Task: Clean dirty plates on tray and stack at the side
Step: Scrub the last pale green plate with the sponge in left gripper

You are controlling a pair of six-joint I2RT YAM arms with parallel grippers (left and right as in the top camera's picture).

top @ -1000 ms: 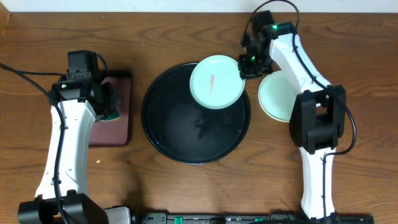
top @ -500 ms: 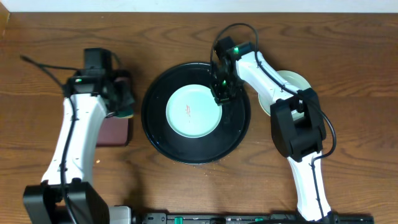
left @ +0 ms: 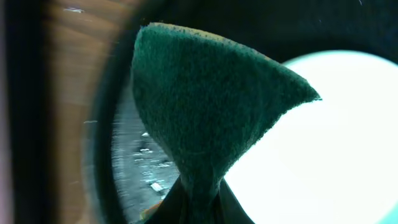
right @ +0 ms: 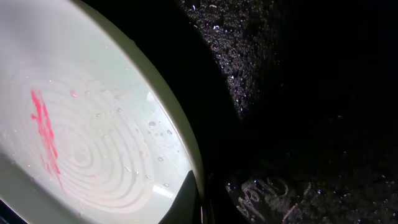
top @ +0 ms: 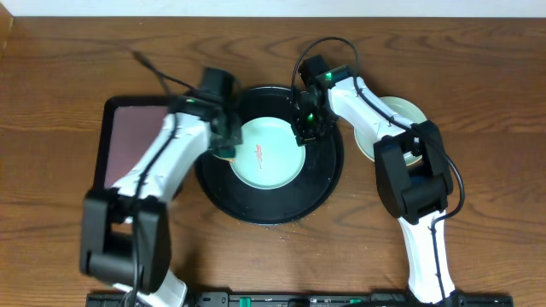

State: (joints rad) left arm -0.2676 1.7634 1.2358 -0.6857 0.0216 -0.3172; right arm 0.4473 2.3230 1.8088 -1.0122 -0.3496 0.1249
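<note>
A mint plate (top: 264, 162) with a red smear at its centre lies flat in the middle of the round black tray (top: 273, 205). My right gripper (top: 304, 130) is shut on the plate's right rim; the right wrist view shows a finger (right: 198, 199) over the rim beside the smeared plate (right: 87, 124). My left gripper (top: 224, 143) is shut on a dark green sponge (left: 205, 106) and holds it at the plate's left edge (left: 323, 137), over the tray (left: 134, 155).
A pale plate (top: 408, 109) lies on the table right of the tray, partly hidden by my right arm. A rectangular maroon tray (top: 128, 145) lies at the left. The tray floor is wet (right: 298, 93).
My right gripper brought the plate from the tray's upper right rim down to the tray's middle. My left arm swung right from the maroon tray to the plate's left edge with the sponge.
</note>
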